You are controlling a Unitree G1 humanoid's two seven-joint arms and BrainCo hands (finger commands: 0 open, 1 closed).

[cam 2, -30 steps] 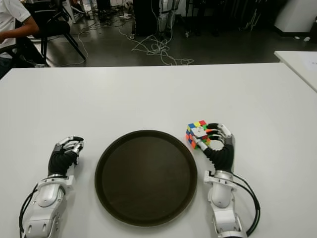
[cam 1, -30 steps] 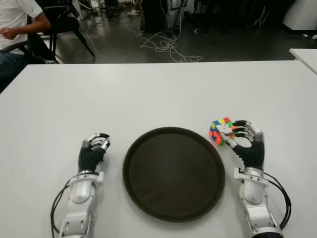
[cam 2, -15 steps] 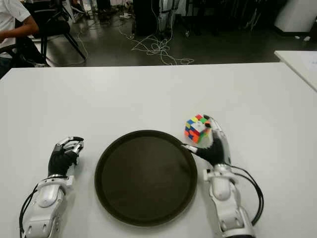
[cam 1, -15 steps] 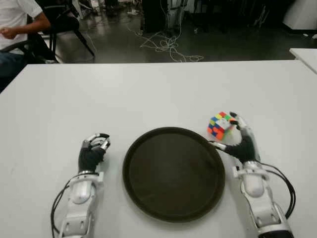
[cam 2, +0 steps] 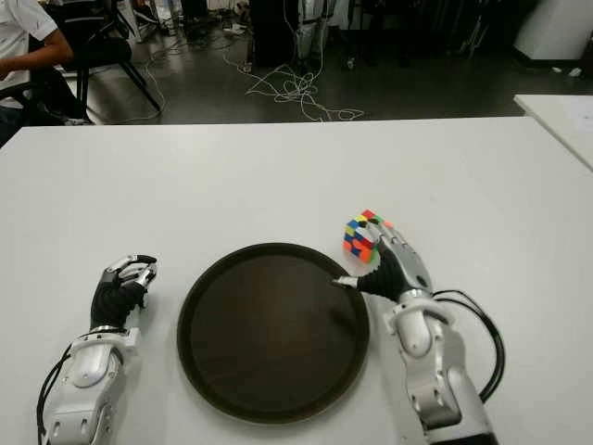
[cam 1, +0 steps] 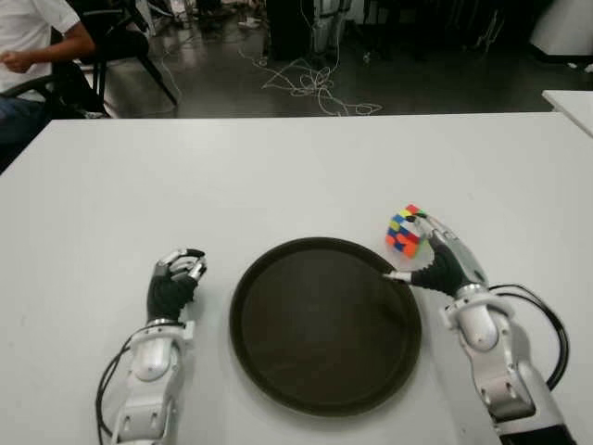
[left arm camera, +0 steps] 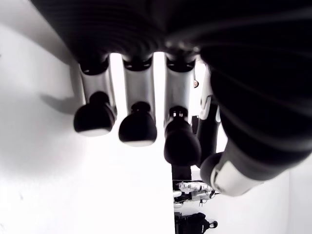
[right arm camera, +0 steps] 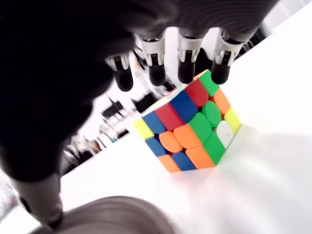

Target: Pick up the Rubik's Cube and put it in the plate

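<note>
Toward the right side of the white table [cam 1: 278, 176], the cube [cam 1: 405, 230] sits on the tabletop just beyond the plate's far right rim, flat on one face and turned at an angle. The right hand [cam 1: 443, 261] reaches over it from the near side; its four fingertips [right arm camera: 157, 74] hover at the cube's top edge, and the thumb [cam 1: 400, 275] stretches out over the plate's rim. Whether any finger presses the cube cannot be told; the hand is spread, not closed around it. The plate [cam 1: 324, 320], round and dark brown, lies near the table's front edge, midway between the two hands. The left hand [cam 1: 174, 283] shows to the left of the plate, fingers curled in, holding nothing. Beyond the table's far left corner a seated person [cam 1: 32, 46] is partly in view.
</note>
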